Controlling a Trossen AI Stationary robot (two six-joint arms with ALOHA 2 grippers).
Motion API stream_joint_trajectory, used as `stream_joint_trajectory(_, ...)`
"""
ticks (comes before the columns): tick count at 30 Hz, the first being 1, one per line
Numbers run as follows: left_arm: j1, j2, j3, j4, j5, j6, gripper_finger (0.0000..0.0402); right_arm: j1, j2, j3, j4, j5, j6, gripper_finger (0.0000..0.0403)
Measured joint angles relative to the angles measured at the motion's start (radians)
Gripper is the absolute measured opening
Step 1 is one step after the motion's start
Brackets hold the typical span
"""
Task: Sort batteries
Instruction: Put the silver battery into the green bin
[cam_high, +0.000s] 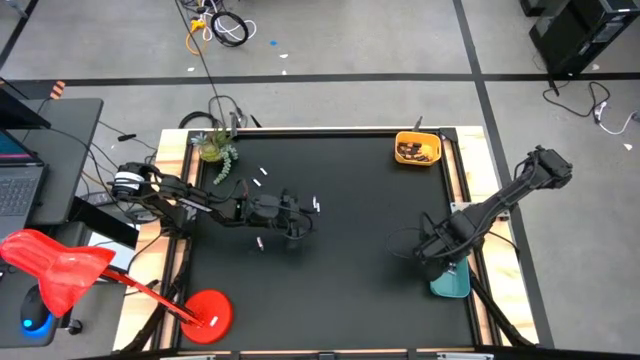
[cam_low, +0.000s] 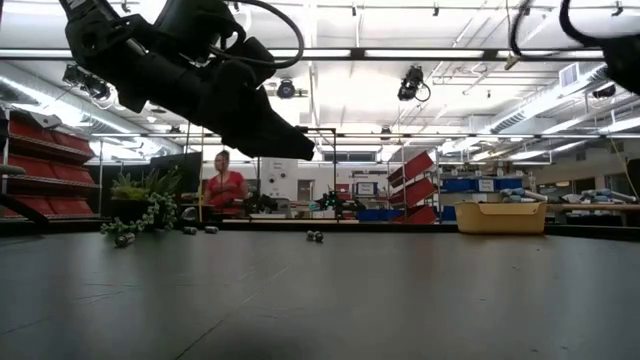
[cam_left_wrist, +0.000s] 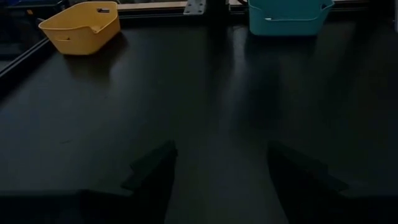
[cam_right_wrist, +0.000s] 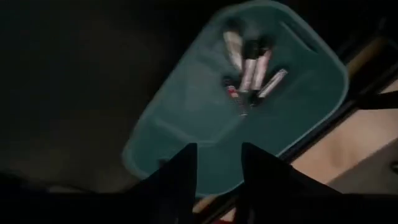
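Over teal tray (cam_right_wrist: 205, 130), right gripper (cam_right_wrist: 219, 163) parted, empty; batteries (cam_right_wrist: 250, 73) inside, labels unreadable.

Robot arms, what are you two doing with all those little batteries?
They are sorting batteries into trays. The right gripper hangs over the teal tray, fingers apart, with several batteries already lying inside. The left gripper is open and well above the black table, mid-table, holding nothing. A few loose batteries wait on the table, and the yellow tray sits at a far corner.
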Motion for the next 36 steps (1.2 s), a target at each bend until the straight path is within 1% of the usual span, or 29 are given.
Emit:
stream_joint_trajectory(1, 0.0, 0.0, 0.0, 0.0, 0.0, -0.005, 0.0252, 0.0, 0.0, 0.025, -0.005, 0.017, 0.003, 0.0134)
stream_joint_trajectory(2, 0.0, 0.0, 0.0, 0.0, 0.0, -0.012, 0.0252, -0.001, 0.0, 0.051, -0.01, 0.056, 0.002, 0.0132)
stream_joint_trajectory(4, 0.0, 0.0, 0.0, 0.0, 0.0, -0.024, 0.0252, -0.004, 0.003, 0.108, -0.016, 0.163, -0.024, 0.0128)
stream_joint_trajectory(7, 0.0, 0.0, 0.0, 0.0, 0.0, -0.046, 0.0252, -0.017, 0.006, 0.194, 0.019, 0.374, -0.136, 0.0124)
stream_joint_trajectory(9, 0.0, 0.0, 0.0, 0.0, -0.001, -0.048, 0.0252, -0.03, 0.006, 0.227, 0.096, 0.534, -0.241, 0.0123)
stream_joint_trajectory(12, 0.0, 0.0, 0.0, 0.007, -0.01, -0.049, 0.0252, -0.052, 0.006, 0.24, 0.285, 0.767, -0.468, 0.0123)
stream_joint_trajectory(15, 0.0, 0.0, 0.0, 0.008, -0.016, -0.069, 0.0252, -0.079, 0.006, 0.205, 0.555, 0.982, -0.752, 0.0123)
stream_joint_trajectory(16, 0.0, 0.0, 0.0, 0.008, -0.016, -0.076, 0.0252, -0.089, 0.006, 0.185, 0.644, 1.039, -0.855, 0.0122)
stream_joint_trajectory(18, -0.001, 0.0, 0.0, 0.008, -0.013, -0.086, 0.0252, -0.113, 0.006, 0.139, 0.836, 1.117, -1.034, 0.0121)
stream_joint_trajectory(19, -0.004, 0.0, 0.0, 0.007, -0.013, -0.086, 0.0252, -0.128, 0.006, 0.111, 0.929, 1.137, -1.112, 0.0121)
stream_joint_trajectory(21, -0.016, 0.0, 0.0, 0.008, -0.015, -0.074, 0.0252, -0.162, 0.007, 0.048, 1.095, 1.143, -1.228, 0.0121)
stream_joint_trajectory(23, -0.03, 0.0, 0.0, 0.013, -0.015, -0.053, 0.0252, -0.201, 0.008, -0.015, 1.221, 1.143, -1.27, 0.0121)
stream_joint_trajectory(25, -0.043, 0.0, 0.0, 0.016, -0.024, -0.03, 0.0252, -0.243, 0.007, -0.073, 1.31, 1.135, -1.248, 0.0121)
stream_joint_trajectory(28, -0.049, 0.0, 0.0, 0.015, -0.042, 0.005, 0.0252, -0.316, 0.008, -0.133, 1.338, 1.034, -1.153, 0.0121)
stream_joint_trajectory(31, -0.048, 0.0, 0.0, 0.012, -0.045, 0.035, 0.0247, -0.386, 0.021, -0.14, 1.326, 0.916, -1.065, 0.0121)
stream_joint_trajectory(36, -0.044, 0.0, 0.0, -0.006, -0.044, 0.065, 0.0233, -0.452, 0.106, -0.104, 1.309, 0.823, -1.06, 0.0121)
